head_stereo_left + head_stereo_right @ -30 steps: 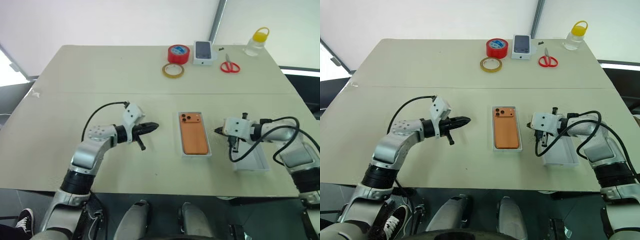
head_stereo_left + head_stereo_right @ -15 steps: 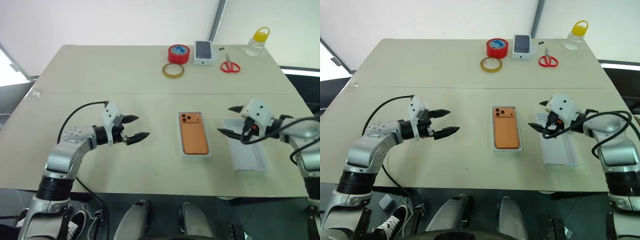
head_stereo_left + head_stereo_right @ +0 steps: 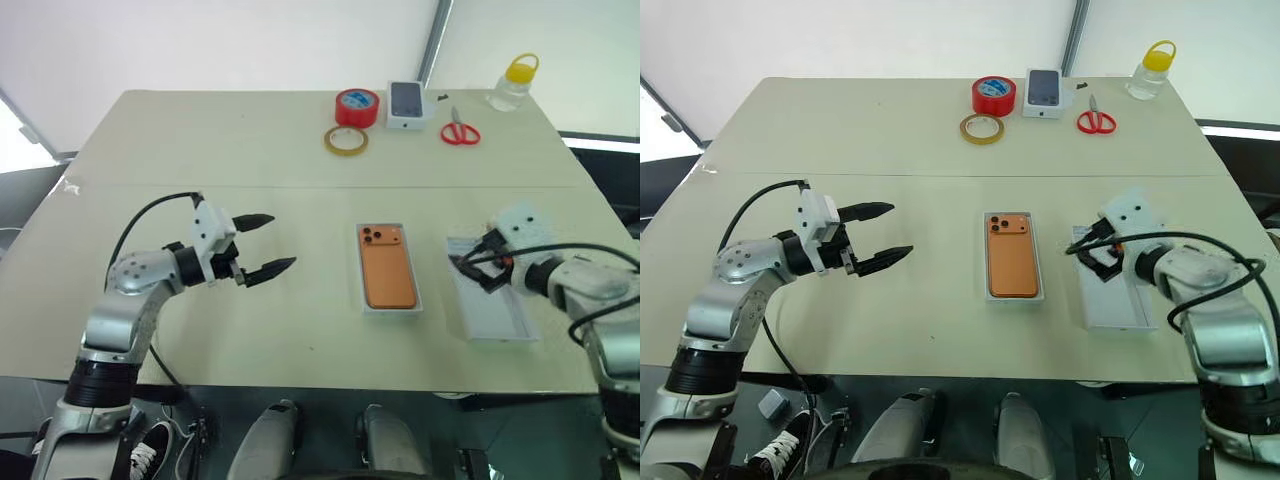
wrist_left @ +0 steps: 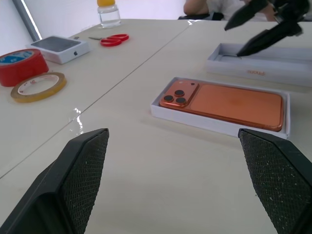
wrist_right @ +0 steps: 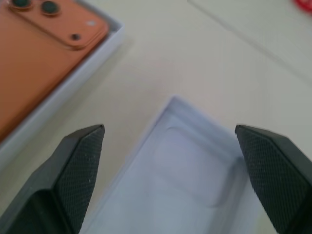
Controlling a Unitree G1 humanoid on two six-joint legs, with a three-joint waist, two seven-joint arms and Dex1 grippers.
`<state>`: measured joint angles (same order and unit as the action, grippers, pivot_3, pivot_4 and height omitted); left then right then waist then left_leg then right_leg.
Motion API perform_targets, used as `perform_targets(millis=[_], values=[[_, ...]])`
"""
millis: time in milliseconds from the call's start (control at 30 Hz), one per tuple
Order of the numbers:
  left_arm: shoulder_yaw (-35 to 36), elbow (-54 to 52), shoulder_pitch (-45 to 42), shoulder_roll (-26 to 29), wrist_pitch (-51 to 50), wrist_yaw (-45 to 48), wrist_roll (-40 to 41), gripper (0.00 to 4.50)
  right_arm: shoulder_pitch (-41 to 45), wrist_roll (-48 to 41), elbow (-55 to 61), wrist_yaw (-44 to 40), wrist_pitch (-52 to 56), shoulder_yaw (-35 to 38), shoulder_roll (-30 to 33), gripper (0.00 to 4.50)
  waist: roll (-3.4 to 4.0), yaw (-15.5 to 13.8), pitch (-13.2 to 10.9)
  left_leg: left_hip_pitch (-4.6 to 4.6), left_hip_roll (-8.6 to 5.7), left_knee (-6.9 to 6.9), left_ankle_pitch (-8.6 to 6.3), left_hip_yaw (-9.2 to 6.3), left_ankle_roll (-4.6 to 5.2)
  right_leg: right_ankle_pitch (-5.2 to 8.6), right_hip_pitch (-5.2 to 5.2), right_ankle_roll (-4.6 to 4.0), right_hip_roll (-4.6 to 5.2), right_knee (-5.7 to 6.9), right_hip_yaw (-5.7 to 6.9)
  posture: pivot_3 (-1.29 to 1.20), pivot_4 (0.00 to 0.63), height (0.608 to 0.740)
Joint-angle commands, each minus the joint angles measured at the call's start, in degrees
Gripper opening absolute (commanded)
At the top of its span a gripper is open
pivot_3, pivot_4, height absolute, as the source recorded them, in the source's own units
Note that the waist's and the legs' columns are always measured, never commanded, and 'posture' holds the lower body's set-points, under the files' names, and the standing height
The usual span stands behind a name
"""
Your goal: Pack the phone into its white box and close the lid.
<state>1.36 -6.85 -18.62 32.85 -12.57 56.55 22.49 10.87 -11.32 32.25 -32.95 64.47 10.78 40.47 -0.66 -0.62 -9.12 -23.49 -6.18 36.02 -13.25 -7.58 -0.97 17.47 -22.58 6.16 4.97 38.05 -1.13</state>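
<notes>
The orange phone (image 3: 387, 270) lies camera side up inside the white box (image 3: 988, 296) at the table's middle. To its right the lid (image 3: 497, 315) rests open side up, all white inside (image 5: 187, 187). My right gripper (image 3: 472, 270) hovers open over the lid's far end, tilted downward, with nothing between its fingers (image 5: 78, 165). Well to the left of the box, my left gripper (image 3: 901, 229) is open and empty, pointing level toward the phone (image 4: 234, 101). The left wrist view also shows the right gripper (image 4: 233, 39) above the lid (image 4: 273, 73).
Along the far edge stand a red tape roll (image 3: 357, 105), a yellowish tape ring (image 3: 346, 140), a small white box with a phone picture (image 3: 407, 103), red scissors (image 3: 460, 132) and a yellow-capped bottle (image 3: 515, 82).
Both grippers went from shut to open. The left arm drew back to the left, away from the box. The right gripper rolled, tipped downward and pulled back over the lid.
</notes>
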Motion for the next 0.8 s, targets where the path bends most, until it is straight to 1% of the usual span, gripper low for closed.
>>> perform_targets(millis=[33,100,133,200,400,500,533,633,700,733,800], values=[[0.7,-1.0,-0.2,0.4,3.2,0.8,-0.1,4.47,0.5,-3.1,8.8,1.4,9.8,2.1,0.2,4.48,0.02,0.0,0.0,0.00,-0.01,0.00,0.00,0.00,0.01,0.00,0.00,0.00,0.00,0.00,0.00,0.00,0.150,0.740],[0.9,-0.9,0.2,0.4,4.1,1.6,0.4,4.47,-0.6,-3.3,11.9,2.4,12.8,1.3,1.0,4.48,0.02,-0.1,0.0,0.00,0.00,0.00,-0.01,0.00,0.02,0.00,0.01,0.00,0.00,-0.01,0.02,0.00,0.150,0.740],[0.9,-0.9,0.4,0.5,4.3,2.1,0.8,4.47,-1.1,-3.6,12.7,3.0,14.8,1.8,0.2,4.48,0.02,-0.1,0.0,0.00,-0.01,-0.01,-0.02,0.00,0.03,0.00,0.01,0.00,0.01,-0.01,0.02,0.00,0.150,0.740],[0.9,-1.1,1.2,0.7,5.4,3.0,0.9,4.47,-3.5,-2.8,14.3,4.8,16.0,1.3,0.4,4.48,0.01,-0.1,0.0,0.00,0.00,-0.02,-0.03,-0.01,0.04,0.00,0.02,0.00,0.01,-0.04,0.04,0.00,0.150,0.740],[0.8,-4.6,5.8,1.9,4.2,5.3,3.1,4.47,-6.3,-3.2,17.7,8.3,21.2,3.4,-4.5,4.48,0.05,0.3,0.0,0.01,0.02,-0.01,-0.03,0.00,0.05,0.00,0.00,0.00,-0.01,0.01,0.01,0.00,0.150,0.740],[1.1,-6.1,7.3,2.1,2.1,5.4,5.0,4.47,-4.8,-3.4,18.2,9.9,21.7,3.6,-7.0,4.48,0.05,0.2,0.0,0.01,0.01,-0.01,-0.03,0.00,0.05,0.00,0.01,0.00,-0.01,0.00,0.02,0.00,0.150,0.740],[1.3,-6.3,7.4,2.1,1.6,5.1,5.3,4.47,-4.6,-3.2,18.5,10.4,20.4,2.7,-6.9,4.48,0.06,0.1,0.0,0.01,0.01,-0.01,-0.03,0.00,0.06,0.00,0.02,0.00,0.00,0.00,0.02,0.00,0.150,0.740],[1.0,-7.0,7.7,1.6,1.6,4.1,5.0,4.47,-8.3,-0.6,17.7,12.6,7.8,3.2,-8.1,4.48,0.06,0.0,0.0,0.01,0.01,-0.02,-0.04,0.00,0.06,0.01,0.02,0.00,0.00,-0.01,0.03,0.00,0.150,0.740],[0.8,-7.7,7.9,1.1,0.9,3.2,5.5,4.47,-11.6,-0.5,17.3,14.1,3.9,5.5,-12.0,4.48,0.04,-0.2,0.0,0.01,0.00,-0.06,-0.05,0.01,0.08,0.01,0.03,0.01,0.01,-0.06,0.03,0.00,0.150,0.740],[0.7,-8.0,7.8,0.9,0.9,2.8,5.4,4.47,-13.9,-0.1,17.5,14.4,1.2,5.6,-12.8,4.48,0.05,-0.2,0.0,0.01,0.00,-0.09,-0.05,-0.01,0.08,0.01,0.04,0.02,0.01,-0.08,0.06,0.00,0.150,0.740],[0.5,-8.4,7.8,0.6,0.8,2.2,5.2,4.47,-17.0,0.7,18.6,16.0,-0.6,6.3,-14.6,4.48,0.05,-0.1,0.0,0.01,-0.02,-0.08,-0.04,0.00,0.07,0.01,0.03,0.02,0.01,-0.07,0.04,0.00,0.150,0.740]])
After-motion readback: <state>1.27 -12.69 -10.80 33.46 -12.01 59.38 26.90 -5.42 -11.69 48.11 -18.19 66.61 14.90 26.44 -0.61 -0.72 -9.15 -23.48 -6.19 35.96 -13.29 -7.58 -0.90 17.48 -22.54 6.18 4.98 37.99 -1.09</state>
